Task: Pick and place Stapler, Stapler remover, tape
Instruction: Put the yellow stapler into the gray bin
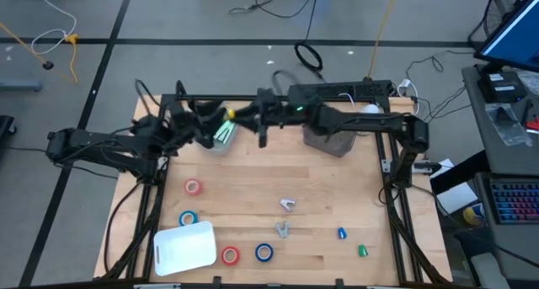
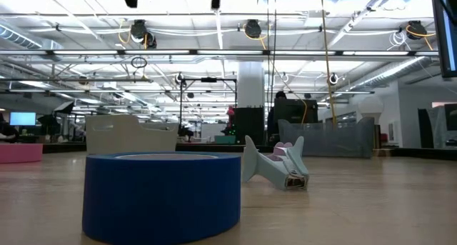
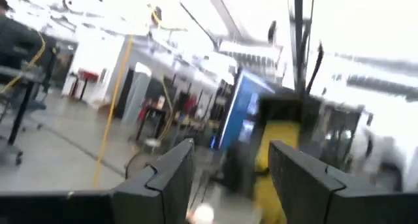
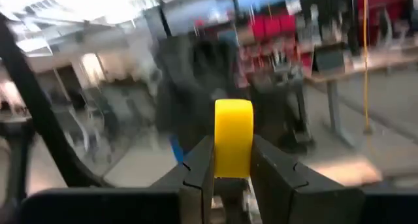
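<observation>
Gripping a yellow tape roll (image 4: 233, 138) edge-on, the right gripper (image 4: 232, 160) has its two dark fingers pressed against the roll's flat sides; the roll is a smooth, narrow ring. From above, this gripper (image 1: 238, 115) sits high over the far edge of the table, facing the left gripper (image 1: 199, 120), with the yellow roll (image 1: 229, 114) between them.

Left gripper: its fingers (image 3: 171, 178) stand parted with a clear gap and nothing between them; the yellow roll (image 3: 277, 160) shows blurred beyond them.

Wooden table (image 1: 320, 196): pale planks with visible seams, framed by dark metal rails. At the far edge, a clear bin with pale green contents (image 1: 224, 134) lies just below the grippers, and a grey bin (image 1: 330, 138) sits under the right arm.

Tape still on the table, all small rings with pale cores:
- red roll (image 1: 193, 186), left of centre
- blue roll (image 1: 187, 218), touching the far edge of the white tray
- red roll (image 1: 230, 254) and blue roll (image 1: 264, 253), side by side near the front edge; the table-level camera shows the blue one (image 2: 162, 195) close up as a matte cylinder.

White tray (image 1: 184, 247): flat, rounded corners, front left.

Two pale staple removers (image 1: 288, 205) (image 1: 282, 230), one grey and one pink, claw-shaped, lie mid-table; one (image 2: 275, 166) rests on its side. A small blue item (image 1: 342, 233) and a green one (image 1: 363, 251) lie front right; I cannot tell what they are.
</observation>
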